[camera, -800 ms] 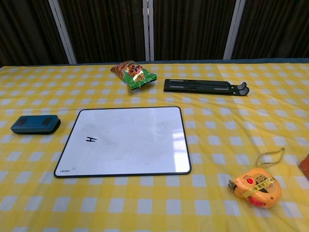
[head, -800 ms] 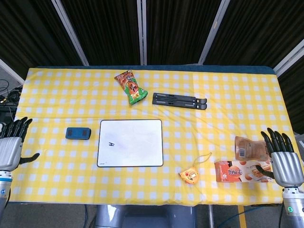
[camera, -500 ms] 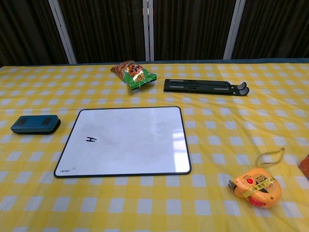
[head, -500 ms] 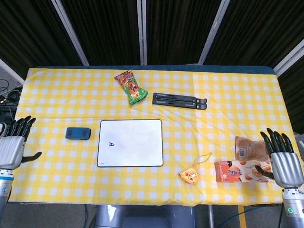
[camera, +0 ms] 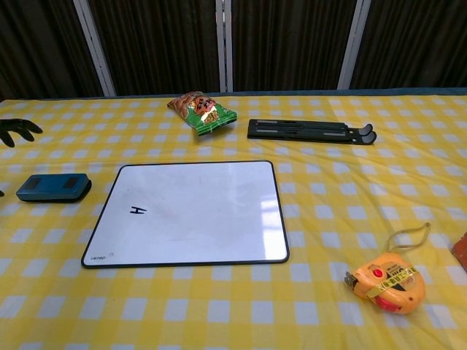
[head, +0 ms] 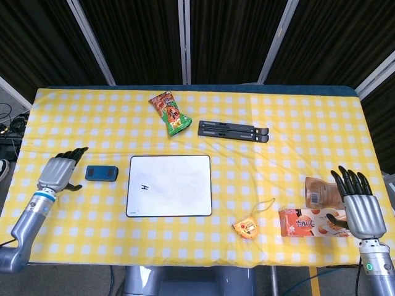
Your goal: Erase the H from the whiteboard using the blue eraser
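A yellow-checked bench (head: 296,117) before dark curtains. Nearest, the right hand (head: 360,209) rests released, holding nothing. The whiteboard (head: 176,185) still bears its H (head: 144,186). The left hand (head: 58,172), fingers apart and empty, hovers just beside the eraser (head: 101,173): the reach is underway, and grasping comes next.

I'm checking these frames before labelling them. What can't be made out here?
- Left hand: the chest view's left edge cuts it off, only fingertips show.
- Right hand: absent from the chest view.
- Orange box: only a sliver shows at the chest view's right edge.
- Print on the snack bag and the logo on the whiteboard: too small to read.
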You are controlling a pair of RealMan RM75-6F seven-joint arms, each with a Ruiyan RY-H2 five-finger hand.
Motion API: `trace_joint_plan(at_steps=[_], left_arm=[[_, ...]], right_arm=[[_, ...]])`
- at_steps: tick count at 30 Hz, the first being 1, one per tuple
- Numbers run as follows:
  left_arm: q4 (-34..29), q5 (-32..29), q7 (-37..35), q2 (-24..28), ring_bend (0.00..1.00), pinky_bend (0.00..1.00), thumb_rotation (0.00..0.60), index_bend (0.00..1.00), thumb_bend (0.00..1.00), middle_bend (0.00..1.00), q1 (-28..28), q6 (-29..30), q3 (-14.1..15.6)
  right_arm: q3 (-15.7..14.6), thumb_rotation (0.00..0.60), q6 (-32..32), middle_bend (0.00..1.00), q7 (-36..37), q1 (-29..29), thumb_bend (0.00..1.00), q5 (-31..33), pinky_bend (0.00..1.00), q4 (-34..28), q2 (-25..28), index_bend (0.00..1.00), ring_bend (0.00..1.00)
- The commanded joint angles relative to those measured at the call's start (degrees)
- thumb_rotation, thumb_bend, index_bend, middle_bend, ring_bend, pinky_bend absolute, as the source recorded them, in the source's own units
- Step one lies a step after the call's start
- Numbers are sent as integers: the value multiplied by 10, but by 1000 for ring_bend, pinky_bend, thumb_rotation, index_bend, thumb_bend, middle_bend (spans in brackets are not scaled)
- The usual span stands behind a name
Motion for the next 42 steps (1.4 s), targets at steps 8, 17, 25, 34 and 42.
trace_joint_plan(at_steps=[8,17,25,34,42], left_arm=[[62,4,-11,-50,294,346,600,205,151,219,-42,-53,6],[95,4,-11,-73,373,437,600,329,154,304,-53,-58,6],[99,-2,-2,-81,448,516,600,435,197,387,-56,-57,4],[25,22,-22,-43,460,523,600,455,221,401,-53,-11,-5],[-57,23,44,-38,460,523,600,455,217,401,-93,-26,-18]], right_arm=[[1,600,-6,0,-2,3,0,10,0,9,-5,0,0],[1,600,-6,0,2,1,0,17,0,11,-3,0,0],[1,600,-5,0,5,1,0,17,0,10,-1,0,0],[1,600,-4,0,5,1,0,18,0,9,-1,0,0],[2,600,-3,0,2,2,0,18,0,8,-2,0,0]])
